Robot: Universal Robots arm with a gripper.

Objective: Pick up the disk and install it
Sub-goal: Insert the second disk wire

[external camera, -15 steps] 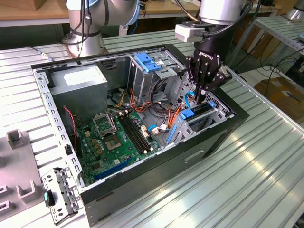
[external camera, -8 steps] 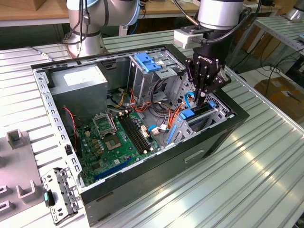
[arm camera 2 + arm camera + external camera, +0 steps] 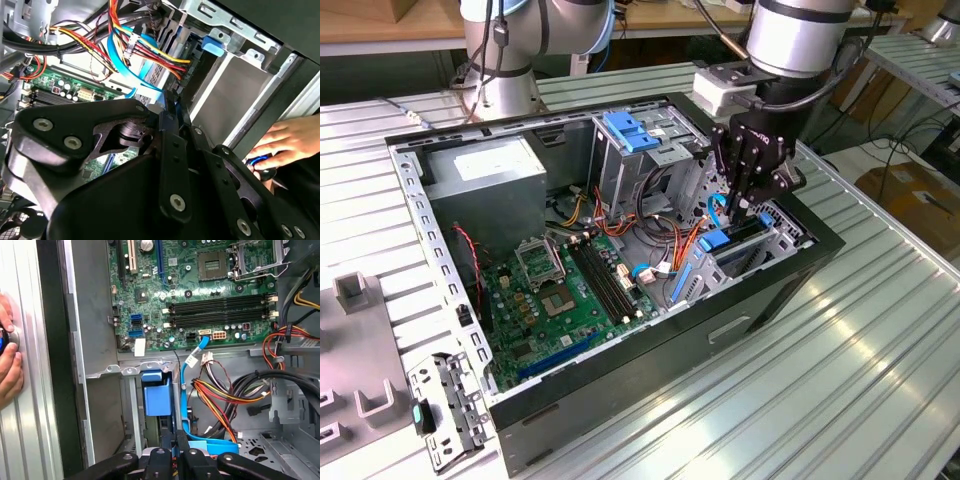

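Clenched jaws tight, nothing seen between them; hung the gripper (image 3: 738,212) low inside the computer case (image 3: 650,370), toward the exterior view's right. Saw, from the exterior view's left, the green motherboard (image 3: 565,290), then orange and red cables (image 3: 660,235), then the disk (image 3: 718,242) standing on edge in its bay, just below the fingertips. Noted a hand (image 3: 290,142) resting outside the case wall.

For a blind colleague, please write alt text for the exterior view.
A robot arm's gripper reaches down into an open computer case, just above the disk with blue rails in a bay at the exterior view's right. A green motherboard lies inside.
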